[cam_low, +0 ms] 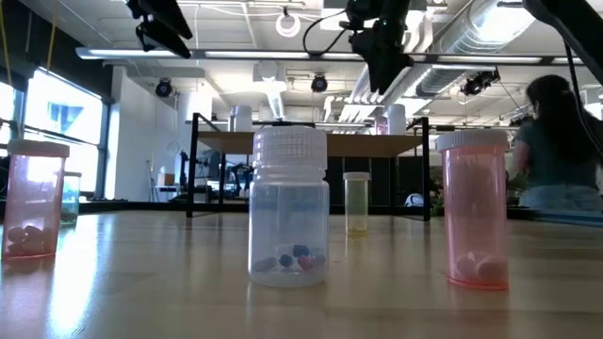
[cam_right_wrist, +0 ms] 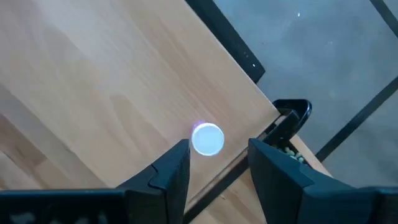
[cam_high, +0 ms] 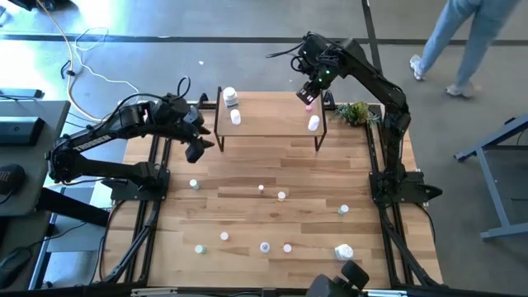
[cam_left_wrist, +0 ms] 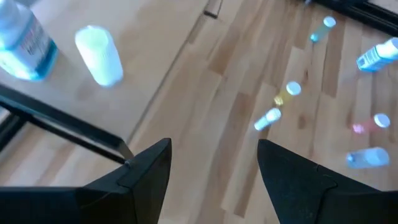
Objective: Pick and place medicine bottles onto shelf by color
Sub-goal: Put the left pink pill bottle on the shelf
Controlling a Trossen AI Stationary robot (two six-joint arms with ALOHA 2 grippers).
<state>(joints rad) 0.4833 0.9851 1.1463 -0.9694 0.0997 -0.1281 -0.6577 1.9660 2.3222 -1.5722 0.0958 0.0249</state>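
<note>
Shelf (cam_high: 272,124): at tabletop (cam_high: 247,169) rear.
Right claw (cam_right_wrist: 214,163): above shelf's right rear corner, jaws apart, straddling a white-capped pink bottle (cam_right_wrist: 208,138) standing there, unclamped.
Left claw (cam_left_wrist: 214,168): jaws apart, empty, hovering off shelf's left end.
Remaining bottles: three on shelf, others scattered across tabletop.
</note>
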